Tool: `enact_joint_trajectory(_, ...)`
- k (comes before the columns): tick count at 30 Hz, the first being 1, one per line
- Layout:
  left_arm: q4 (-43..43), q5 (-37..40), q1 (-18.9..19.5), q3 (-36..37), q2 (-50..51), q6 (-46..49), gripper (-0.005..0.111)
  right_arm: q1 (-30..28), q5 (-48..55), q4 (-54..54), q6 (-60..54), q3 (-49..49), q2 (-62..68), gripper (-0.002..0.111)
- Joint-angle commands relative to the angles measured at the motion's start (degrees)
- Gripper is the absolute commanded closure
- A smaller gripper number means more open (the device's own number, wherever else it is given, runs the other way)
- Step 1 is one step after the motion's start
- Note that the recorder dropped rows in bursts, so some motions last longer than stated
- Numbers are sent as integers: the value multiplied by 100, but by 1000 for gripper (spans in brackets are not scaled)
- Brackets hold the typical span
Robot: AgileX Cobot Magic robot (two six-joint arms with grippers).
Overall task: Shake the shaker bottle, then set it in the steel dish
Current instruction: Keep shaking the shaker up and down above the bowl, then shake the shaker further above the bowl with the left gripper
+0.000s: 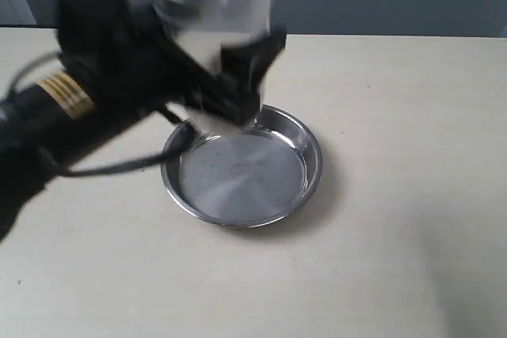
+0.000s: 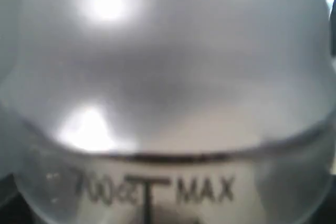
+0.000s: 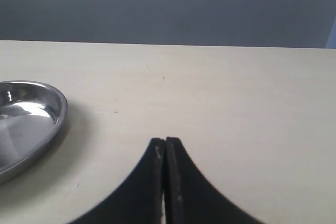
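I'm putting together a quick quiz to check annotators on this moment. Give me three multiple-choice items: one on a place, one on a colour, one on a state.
1. Where is the shaker bottle?
A. Lying in the steel dish
B. Held up in the air, off both table and dish
C. Standing on the table beside the dish

2. What colour is the table top?
A. Pale beige
B. Dark green
C. Bright red

3. How do the right gripper's jaws stand?
A. Wide open
B. Closed on the bottle
C. Closed together on nothing

Answers:
1 B, the exterior view shows the blurred bottle raised, with nothing in the dish.
2 A, the exterior and right wrist views both show it.
3 C, the right wrist view shows the fingertips meeting with nothing between them.
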Motion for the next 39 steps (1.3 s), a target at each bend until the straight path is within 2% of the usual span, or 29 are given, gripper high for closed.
enact_joint_trajectory(1, -564, 303, 125, -105, -228, 321, 107, 20, -63, -7, 0, 7, -22, 109)
enact_joint_trajectory(2, -935, 821, 239, 44, 79, 483, 107, 20, -63, -7, 0, 7, -22, 109)
enact_joint_trajectory(4, -1257, 1102, 314, 322, 606, 439, 107, 20, -63, -7, 0, 7, -22, 109)
enact_joint_trajectory(7, -1148, 806, 155, 432, 702, 383, 107, 20, -63, -7, 0, 7, -22, 109)
enact_joint_trajectory(11, -157, -345, -112, -146, -285, 396, 107, 20, -63, -7, 0, 7, -22, 109)
enact_joint_trajectory(13, -77, -115, -100, -410, -608, 396, 107, 20, -63, -7, 0, 7, -22, 109)
enact_joint_trajectory(17, -1163, 828, 190, -45, 63, 583, 107, 20, -63, -7, 0, 7, -22, 109)
enact_joint_trajectory(19, -1580, 765, 242, 164, 456, 426, 107, 20, -63, -7, 0, 7, -22, 109)
enact_joint_trajectory(21, -1266, 495, 123, 191, 410, 224, 107, 20, -63, -7, 0, 7, -22, 109)
enact_joint_trajectory(24, -178, -433, -74, -55, -121, 97, 107, 20, -63, -7, 0, 7, -22, 109)
enact_joint_trajectory(26, 95, -523, -68, -260, -384, 134, 107, 20, -63, -7, 0, 7, -22, 109)
enact_joint_trajectory(28, -286, -188, 39, -260, -338, 134, 107, 20, -63, -7, 0, 7, -22, 109)
enact_joint_trajectory(31, -931, 676, 294, 37, 398, 106, 107, 20, -63, -7, 0, 7, -22, 109)
enact_joint_trajectory(34, -1057, 630, 282, 244, 1007, -198, 107, 20, -63, -7, 0, 7, -22, 109)
enact_joint_trajectory(39, 557, -473, 62, -31, 301, -674, 107, 20, -63, -7, 0, 7, -22, 109)
